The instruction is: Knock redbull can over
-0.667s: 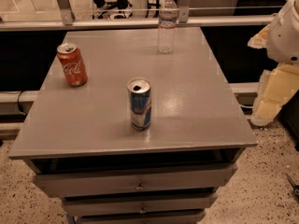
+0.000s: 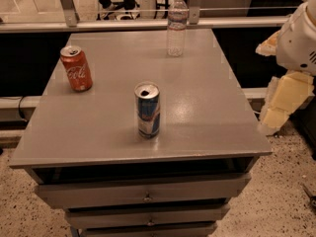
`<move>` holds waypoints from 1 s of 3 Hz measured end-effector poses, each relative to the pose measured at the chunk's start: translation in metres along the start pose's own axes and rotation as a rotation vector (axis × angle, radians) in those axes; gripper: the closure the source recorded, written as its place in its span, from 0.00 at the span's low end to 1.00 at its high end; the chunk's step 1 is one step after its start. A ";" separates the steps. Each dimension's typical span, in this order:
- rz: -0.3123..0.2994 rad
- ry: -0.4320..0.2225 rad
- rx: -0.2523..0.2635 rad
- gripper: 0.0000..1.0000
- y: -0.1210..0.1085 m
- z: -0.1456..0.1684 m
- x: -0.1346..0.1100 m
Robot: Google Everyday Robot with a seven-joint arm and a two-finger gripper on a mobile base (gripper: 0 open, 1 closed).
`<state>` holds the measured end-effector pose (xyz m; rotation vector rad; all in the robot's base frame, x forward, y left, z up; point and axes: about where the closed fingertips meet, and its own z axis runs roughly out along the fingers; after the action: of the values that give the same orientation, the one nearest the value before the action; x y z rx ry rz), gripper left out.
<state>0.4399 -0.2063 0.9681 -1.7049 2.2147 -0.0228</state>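
Observation:
The redbull can (image 2: 147, 110), slim, blue and silver with an open silver top, stands upright on the grey cabinet top (image 2: 207, 117), near the middle and toward the front edge. My arm's white and cream parts hang at the right edge of the camera view, beyond the cabinet's right side. My gripper (image 2: 279, 108) is there, to the right of the can, well apart from it and well above the cabinet top.
A red-orange Coca-Cola can (image 2: 76, 68) stands upright at the left of the top. A clear plastic water bottle (image 2: 177, 25) stands at the back edge. Drawers (image 2: 148, 191) sit below the top. A rail runs behind the cabinet.

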 end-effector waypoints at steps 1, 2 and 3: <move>0.020 -0.095 -0.041 0.00 0.013 0.019 -0.020; 0.050 -0.254 -0.081 0.00 0.028 0.050 -0.055; 0.064 -0.432 -0.085 0.00 0.039 0.077 -0.093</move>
<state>0.4451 -0.0934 0.9114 -1.5059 1.9639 0.4212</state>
